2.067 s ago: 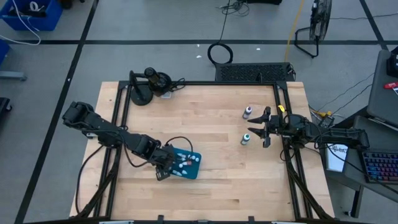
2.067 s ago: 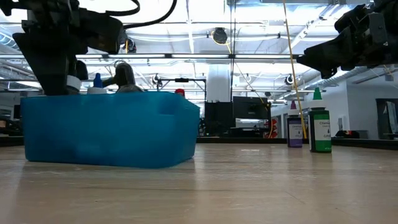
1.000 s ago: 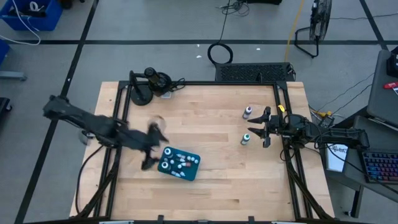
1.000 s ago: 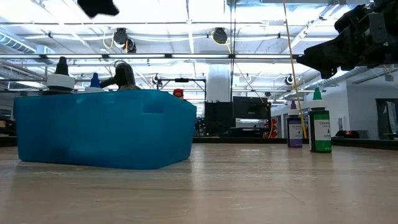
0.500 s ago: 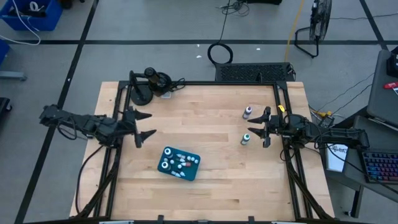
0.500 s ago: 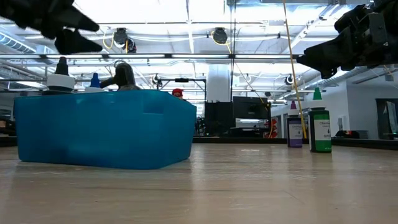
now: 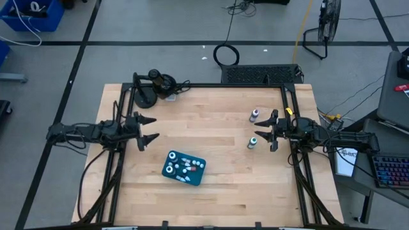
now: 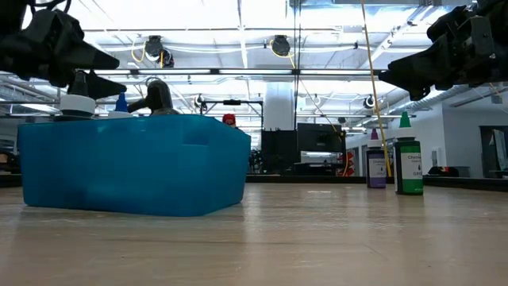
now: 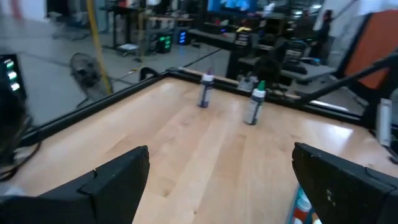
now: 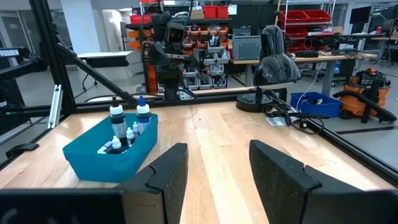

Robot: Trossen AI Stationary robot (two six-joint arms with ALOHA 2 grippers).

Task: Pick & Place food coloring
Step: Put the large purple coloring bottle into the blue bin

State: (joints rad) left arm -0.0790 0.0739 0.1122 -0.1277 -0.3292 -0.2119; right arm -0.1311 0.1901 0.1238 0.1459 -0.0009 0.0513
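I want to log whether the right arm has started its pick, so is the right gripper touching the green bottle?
Apart. The high view shows bare wood between the right gripper and the green bottle; its jaws hold nothing.

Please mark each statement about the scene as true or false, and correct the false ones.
1. The green bottle stands inside the tray. False: it stands on the bare table, near the right gripper.
2. The purple bottle stands upright. True.
3. The left gripper holds a bottle. False: it is open and empty, at the table's left edge.
4. The tray holds several bottles. True.
5. The right gripper is shut on the green bottle. False: its fingers are apart, and nothing is between them.
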